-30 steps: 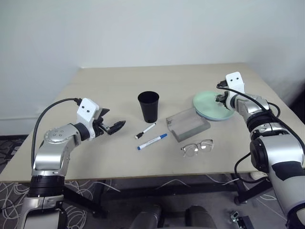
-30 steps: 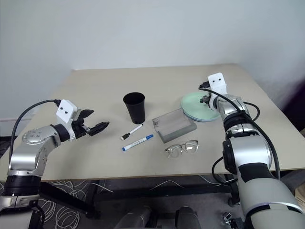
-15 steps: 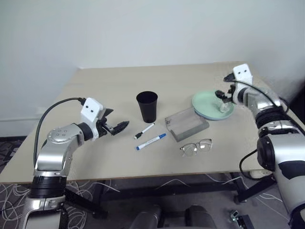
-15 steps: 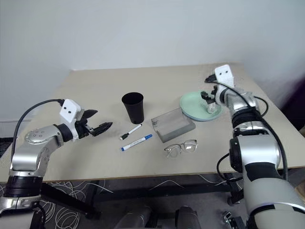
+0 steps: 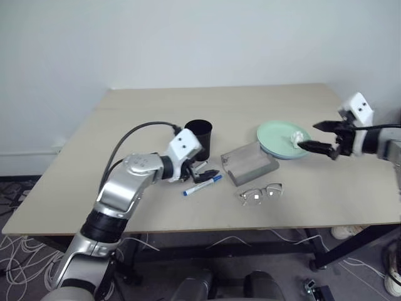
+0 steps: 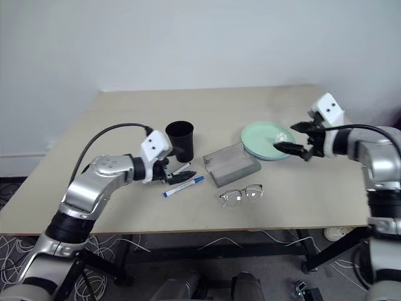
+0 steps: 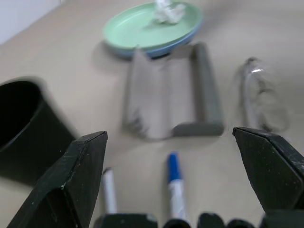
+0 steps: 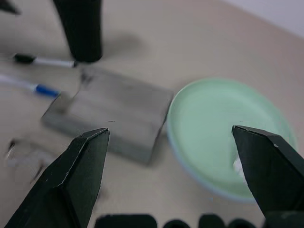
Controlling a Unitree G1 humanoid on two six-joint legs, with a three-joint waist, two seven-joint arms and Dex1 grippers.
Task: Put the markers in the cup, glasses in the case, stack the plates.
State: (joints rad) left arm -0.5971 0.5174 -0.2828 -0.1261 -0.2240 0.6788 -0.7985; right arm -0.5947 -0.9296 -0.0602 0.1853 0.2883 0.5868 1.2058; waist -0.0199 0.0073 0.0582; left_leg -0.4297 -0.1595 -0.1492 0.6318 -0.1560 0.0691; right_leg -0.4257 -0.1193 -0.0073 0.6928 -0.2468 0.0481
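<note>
Beige counter [image 5: 144, 119]: our spread-wide left gripper [image 5: 203, 174] has swung in over the two markers [image 5: 202, 185] by the cup [image 5: 199, 135], while our right gripper [image 5: 318, 137], now spread too, has pulled back off the stacked plates [image 5: 276, 139], glasses [image 5: 261, 192] lying beside the case [image 5: 249, 162].

Black-capped marker [image 5: 199, 167] largely hidden behind left gripper [image 5: 207, 175], blue plate [image 7: 167, 46] mostly covered by green plate [image 5: 276, 137], glasses [image 7: 260, 97] blurred
</note>
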